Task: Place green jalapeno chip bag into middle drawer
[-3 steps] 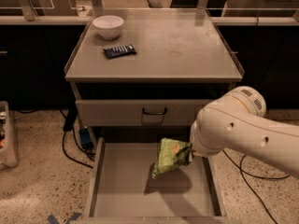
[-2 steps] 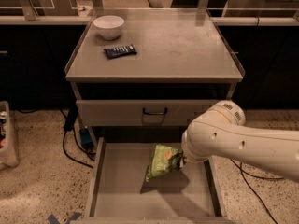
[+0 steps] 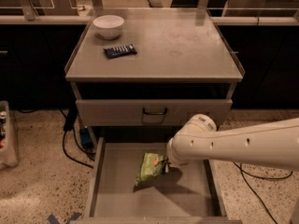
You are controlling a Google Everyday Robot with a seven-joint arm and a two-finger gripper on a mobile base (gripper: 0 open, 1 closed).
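One green jalapeno chip bag lowered into middle drawer, gripper alongside

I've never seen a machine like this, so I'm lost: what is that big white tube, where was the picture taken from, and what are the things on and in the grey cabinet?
The white tube is the robot's single arm, reaching in from the right. At its tip is the gripper, low over the open middle drawer. Its jaws, mostly hidden behind the wrist, are closed on the right edge of the green jalapeno chip bag, which hangs tilted above the drawer floor. There is only one picture, taken by a camera looking down at the cabinet's front; where it is mounted isn't known. On the cabinet top lie a white bowl and a dark blue snack bar wrapper. Above the open drawer is the upper drawer, with a black loop handle.
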